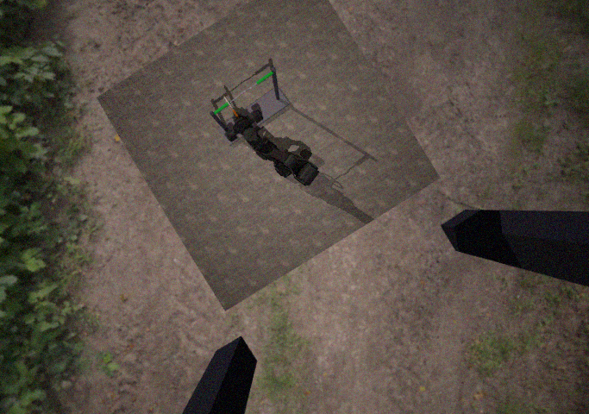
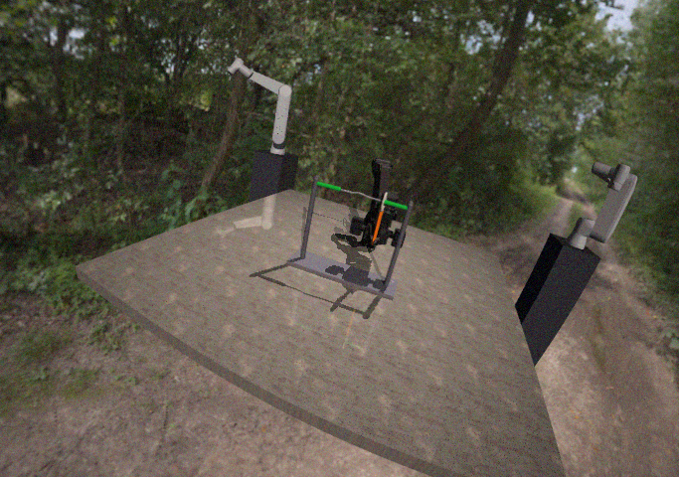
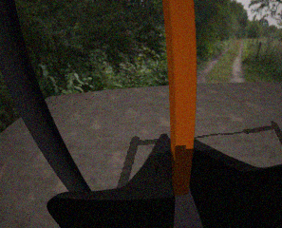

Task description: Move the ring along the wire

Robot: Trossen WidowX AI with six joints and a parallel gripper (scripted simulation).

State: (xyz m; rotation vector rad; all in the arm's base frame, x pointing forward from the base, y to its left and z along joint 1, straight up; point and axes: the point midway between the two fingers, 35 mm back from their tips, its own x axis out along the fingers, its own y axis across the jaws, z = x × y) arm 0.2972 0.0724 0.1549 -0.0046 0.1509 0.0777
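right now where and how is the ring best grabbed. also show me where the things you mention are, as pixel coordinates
By its orange handle (image 1: 235,112) (image 2: 378,226) (image 3: 182,71), low down, from the arm's side of the wire. The handle is long, slim and hangs roughly upright below the ring (image 2: 384,198), so the pincer (image 2: 372,243) (image 3: 171,139), already shut on it there, likely keeps off the grey wire.

Black arm, blocky segments, black tool.
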